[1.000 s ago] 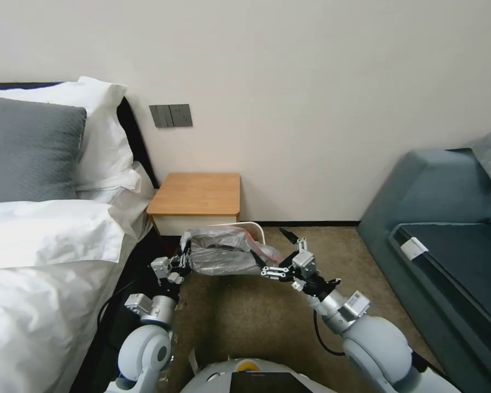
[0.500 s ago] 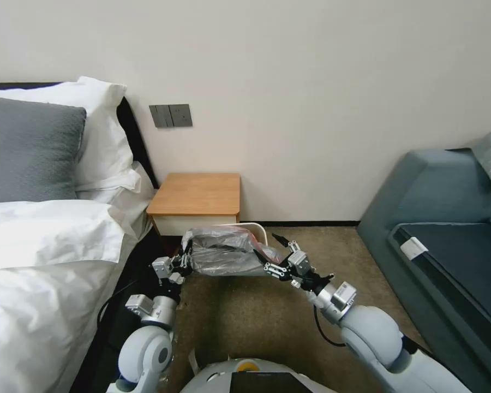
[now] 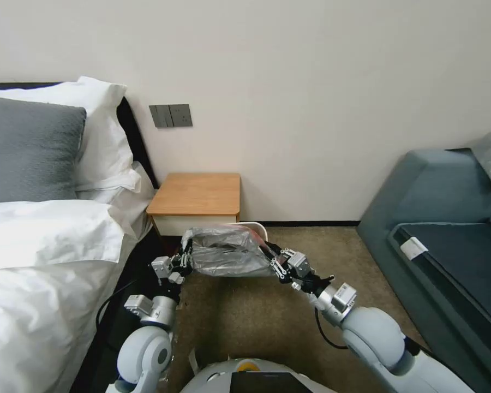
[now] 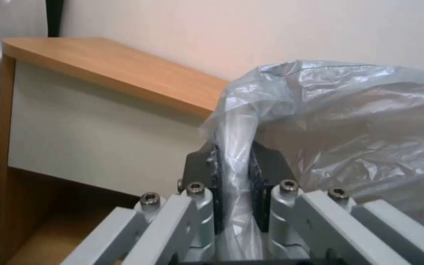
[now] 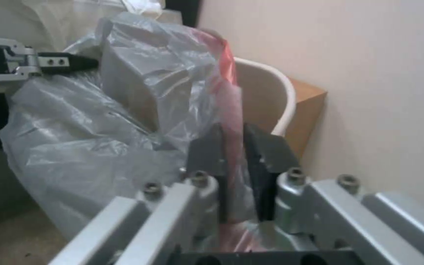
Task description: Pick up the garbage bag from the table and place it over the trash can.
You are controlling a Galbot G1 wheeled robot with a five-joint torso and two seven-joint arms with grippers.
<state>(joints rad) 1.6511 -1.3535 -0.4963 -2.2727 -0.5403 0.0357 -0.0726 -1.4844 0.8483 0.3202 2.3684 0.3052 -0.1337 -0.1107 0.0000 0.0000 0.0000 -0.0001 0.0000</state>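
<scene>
Head view: high on the robot, looking forward and down toward the wall, over both arms to the desk (image 3: 195,195). Left wrist view: close behind the left tool (image 4: 235,173), facing the desk's white front. Right wrist view: close behind the right tool (image 5: 232,162), facing the wall. All three views share the garbage bag (image 3: 227,252) and the desk.

Both arms have rounded white shells with silver wrist joints. The left gripper (image 3: 186,258) and right gripper (image 3: 274,260) have grey metal linkages, hex screws and black jaws. A black cable trails beneath the right forearm.
</scene>
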